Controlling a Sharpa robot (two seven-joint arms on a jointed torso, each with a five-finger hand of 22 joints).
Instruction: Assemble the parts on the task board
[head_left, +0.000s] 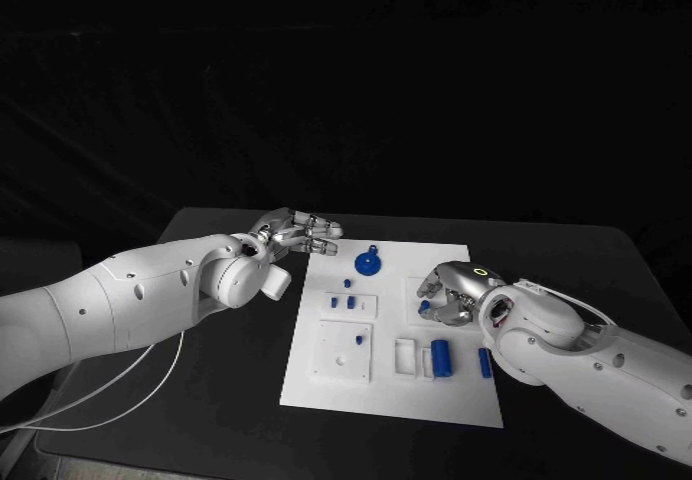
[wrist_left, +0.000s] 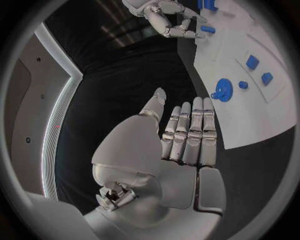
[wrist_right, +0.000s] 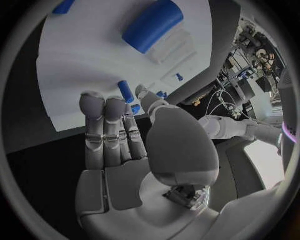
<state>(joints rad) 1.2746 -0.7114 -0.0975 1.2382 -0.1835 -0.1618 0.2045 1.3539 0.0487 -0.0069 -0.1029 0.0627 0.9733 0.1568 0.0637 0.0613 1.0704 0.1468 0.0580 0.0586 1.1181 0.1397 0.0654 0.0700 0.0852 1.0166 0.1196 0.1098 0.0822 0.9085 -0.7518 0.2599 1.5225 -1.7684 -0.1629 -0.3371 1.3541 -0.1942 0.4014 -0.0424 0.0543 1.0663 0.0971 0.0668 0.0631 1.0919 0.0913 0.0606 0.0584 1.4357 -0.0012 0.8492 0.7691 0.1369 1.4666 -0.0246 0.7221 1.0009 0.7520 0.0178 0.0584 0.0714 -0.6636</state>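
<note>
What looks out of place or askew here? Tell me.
Nothing stands out. The task board lies flat on the table, and the blue parts, including the gear, rest on it. The left robot hand and right robot hand hold nothing.

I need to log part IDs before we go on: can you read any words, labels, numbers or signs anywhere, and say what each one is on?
None can be read.
Task board: plain white, no print visible.
Blue parts, such as the gear and the cylinder: no marks visible.
Left hand and right hand: no lettering visible.
</note>
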